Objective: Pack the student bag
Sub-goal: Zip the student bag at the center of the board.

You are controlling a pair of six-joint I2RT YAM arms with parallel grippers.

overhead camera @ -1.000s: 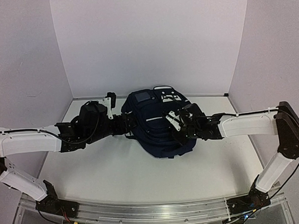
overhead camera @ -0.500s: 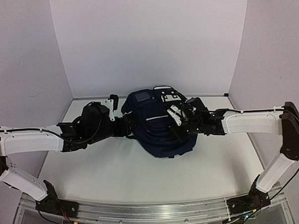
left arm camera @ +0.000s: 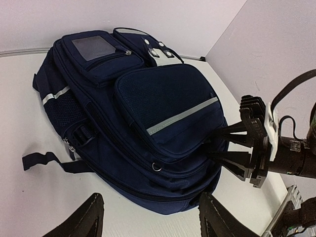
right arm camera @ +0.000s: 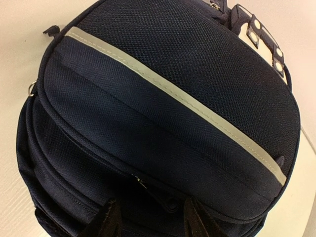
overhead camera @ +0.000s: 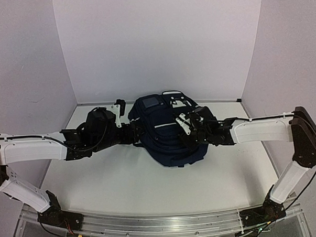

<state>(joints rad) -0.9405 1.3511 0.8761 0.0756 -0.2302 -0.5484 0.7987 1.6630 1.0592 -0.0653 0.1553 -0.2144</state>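
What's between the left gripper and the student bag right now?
Nothing but a strip of bare table, shown in the left wrist view between the left gripper and the student bag.

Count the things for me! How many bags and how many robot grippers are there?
student bag: 1
grippers: 2, the left gripper and the right gripper
Total: 3

We see soft, even overhead light w/ violet cast on walls [overhead camera: 160,45]. The navy backpack [overhead camera: 167,144] drops a faint shadow toward 6 o'clock. Right wrist view: fingertips [right arm camera: 111,222] slightly blurred, fabric sharp.
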